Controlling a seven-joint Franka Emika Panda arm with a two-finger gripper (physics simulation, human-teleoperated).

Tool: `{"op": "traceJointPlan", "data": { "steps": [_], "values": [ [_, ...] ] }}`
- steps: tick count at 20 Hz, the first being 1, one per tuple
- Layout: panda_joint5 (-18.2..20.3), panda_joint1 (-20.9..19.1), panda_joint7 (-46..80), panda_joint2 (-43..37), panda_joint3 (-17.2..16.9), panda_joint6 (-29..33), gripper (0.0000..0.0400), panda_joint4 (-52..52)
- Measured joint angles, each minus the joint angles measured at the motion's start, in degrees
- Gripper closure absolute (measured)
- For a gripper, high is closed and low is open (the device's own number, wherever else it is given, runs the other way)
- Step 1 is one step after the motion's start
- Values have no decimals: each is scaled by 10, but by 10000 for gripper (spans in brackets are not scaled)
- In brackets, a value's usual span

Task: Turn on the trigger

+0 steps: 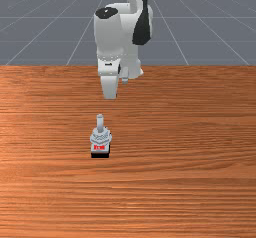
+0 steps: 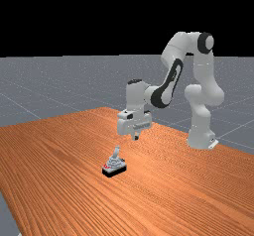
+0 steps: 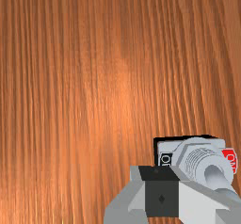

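The gripper [image 2: 135, 137] hung above the table, its two fingers apparently pressed together with nothing between them. It pointed downward, apart from the switch [image 2: 114, 165] and on the side of it nearer the arm's base. The switch stood on the table [image 1: 195, 192] just out beyond the hand, its stubby lever [image 1: 100, 123] rising from a ridged collar [image 3: 196, 163].

In the front view, the hand sat slightly to the right of the lever's line. That offset was the likeliest source of trouble: a push made from there could have glanced off the lever's side or slipped past it. The dark label [image 3: 165, 160] lay nearest the fingers and the red label [image 3: 230, 161] on the far side, so the next move probably called for lining up, lowering, then pushing the lever toward the red.

Height mattered as well. Too high, and the fingertips would have passed over the lever's top; too low, and they would have met the collar, shoving the whole switch away instead of swinging the lever. Nothing visible held its black base [image 1: 100, 155] down, so a hard or off-centre push might have slid, twisted or tipped it.
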Motion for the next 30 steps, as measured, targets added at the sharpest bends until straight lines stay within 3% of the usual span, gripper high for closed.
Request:
{"op": "traceJointPlan", "data": {
  "steps": [1,2,4,5,7,11,12,13,16,17,18,19,21,23,24,26,27,28,30],
  "values": [
    [-85,17,77,2,-14,12,400,-4],
    [-96,20,88,5,-17,16,400,-5],
    [-90,20,83,14,-17,27,400,-6],
    [-50,11,59,16,-11,26,400,-5],
    [-48,6,51,18,-14,25,400,-3],
    [-121,16,94,19,-33,25,400,-1],
    [-105,13,80,21,-30,26,400,1],
    [-61,4,62,28,-21,21,400,11],
    [-58,7,75,54,-22,7,400,50],
    [-54,2,46,56,-16,42,400,45],
    [-56,8,77,70,-21,1,400,75],
    [0,-16,0,81,2,-16,400,93],
    [10,-22,-6,100,8,-29,400,124],
    [11,-23,-5,121,10,-41,400,158],
    [-29,-6,32,120,-5,0,400,149],
    [-46,2,49,132,-12,-32,400,173],
    [-40,-1,42,146,-9,-102,400,206],
    [-43,0,43,143,-10,-125,400,205],
    [-45,-1,42,111,-12,-99,400,153]
  ]
}}
